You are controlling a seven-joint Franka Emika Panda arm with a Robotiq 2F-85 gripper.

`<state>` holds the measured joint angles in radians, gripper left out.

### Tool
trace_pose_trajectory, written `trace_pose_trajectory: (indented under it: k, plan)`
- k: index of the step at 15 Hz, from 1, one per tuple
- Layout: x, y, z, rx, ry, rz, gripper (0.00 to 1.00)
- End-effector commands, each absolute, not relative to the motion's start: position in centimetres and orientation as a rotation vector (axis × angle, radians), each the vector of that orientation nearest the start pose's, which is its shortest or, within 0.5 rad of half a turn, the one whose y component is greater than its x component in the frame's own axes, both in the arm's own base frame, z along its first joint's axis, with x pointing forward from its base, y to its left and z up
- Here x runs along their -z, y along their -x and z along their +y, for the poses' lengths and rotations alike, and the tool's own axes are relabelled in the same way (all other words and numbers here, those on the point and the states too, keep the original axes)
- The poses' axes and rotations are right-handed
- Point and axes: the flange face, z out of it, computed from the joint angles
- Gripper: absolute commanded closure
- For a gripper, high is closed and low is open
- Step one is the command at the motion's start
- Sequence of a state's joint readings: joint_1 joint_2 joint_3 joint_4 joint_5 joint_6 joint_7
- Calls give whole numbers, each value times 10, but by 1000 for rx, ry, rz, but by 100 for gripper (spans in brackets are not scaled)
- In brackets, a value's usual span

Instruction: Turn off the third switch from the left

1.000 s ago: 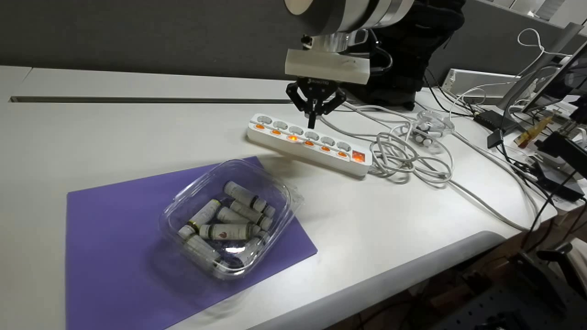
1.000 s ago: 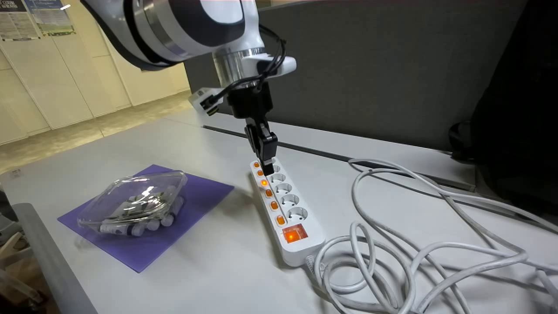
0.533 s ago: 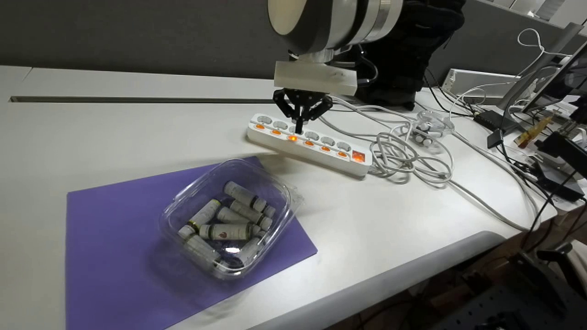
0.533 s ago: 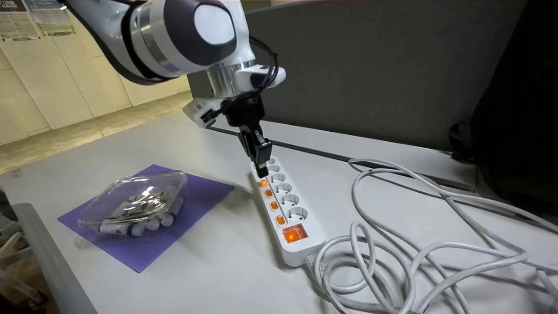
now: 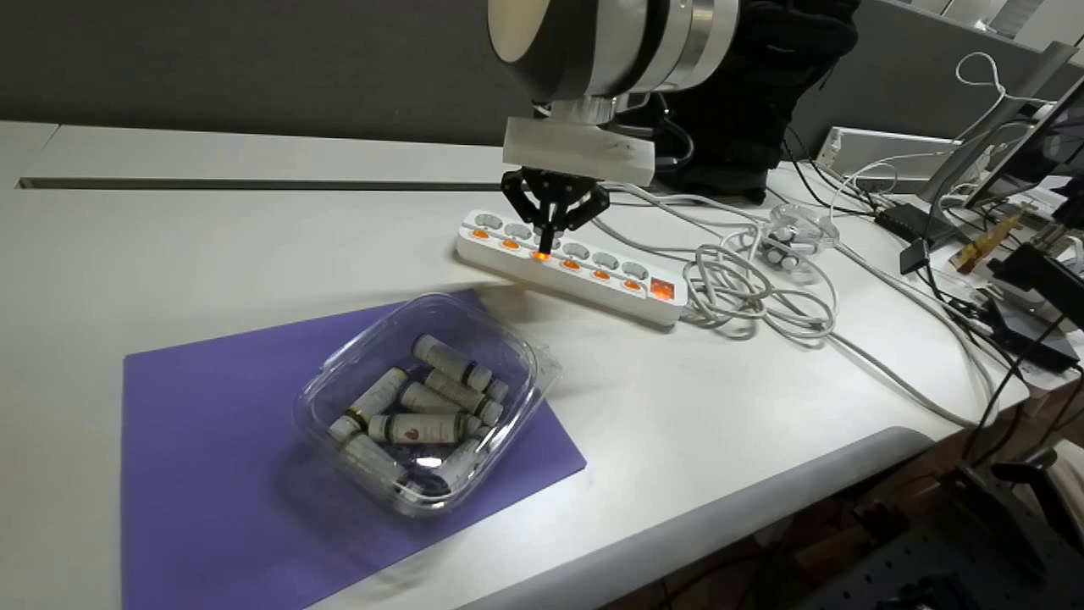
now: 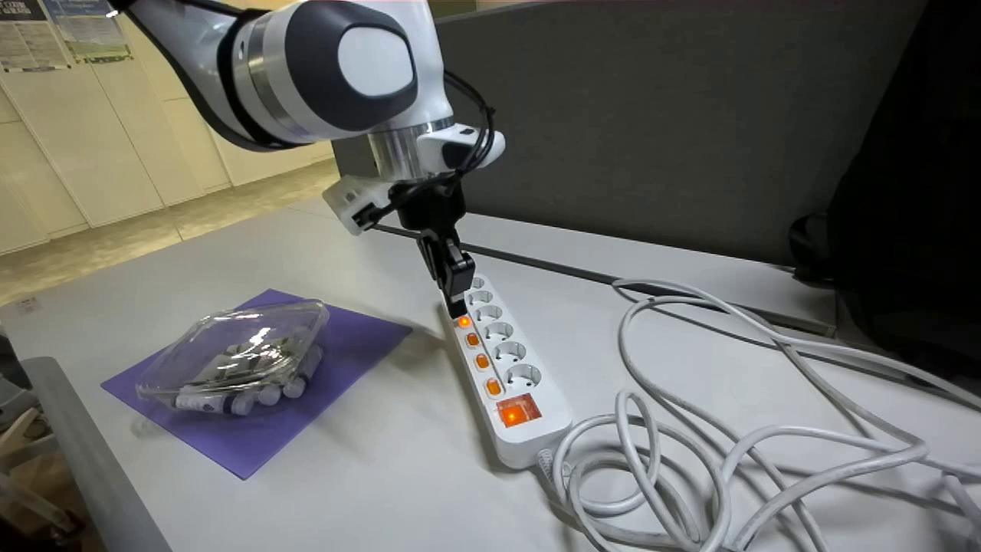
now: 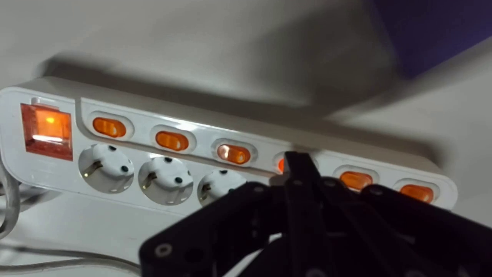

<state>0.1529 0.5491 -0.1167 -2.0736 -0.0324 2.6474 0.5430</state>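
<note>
The white power strip [image 5: 584, 291] lies on the table with a row of orange-red rocker switches beside its sockets. It also shows in an exterior view [image 6: 530, 451] and in the wrist view [image 7: 11, 123]. The third switch [image 5: 539, 257] glows bright orange and also shows in an exterior view [image 6: 464, 322]. In the wrist view only a sliver of this switch [image 7: 281, 165] shows; the fingertips hide the rest. My gripper [image 5: 544, 249] is shut and empty, pointing down with its tips [image 6: 457, 310] at the third switch. I cannot tell whether they touch it.
A larger lit main switch [image 5: 662, 289] sits at the cable end. Coiled grey cables [image 5: 745, 284] lie beside that end. A clear plastic box [image 5: 428, 407] with several small bottles stands on a purple sheet [image 5: 203, 474]. A dark partition [image 6: 674, 138] rises behind the table.
My gripper has moved along the strip toward its cable-free end and lowered, from above the sockets to the third switch. The strip and the lit switches look the same.
</note>
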Motion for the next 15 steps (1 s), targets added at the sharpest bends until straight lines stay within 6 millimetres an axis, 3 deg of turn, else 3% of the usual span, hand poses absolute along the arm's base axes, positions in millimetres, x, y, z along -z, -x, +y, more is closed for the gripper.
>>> trace_pose_trajectory:
  k: [1, 15]
  plan:
    - [-163, -592, 16, 79, 3102, 768, 100]
    - [-149, -597, 6, 26, 3110, 792, 100]
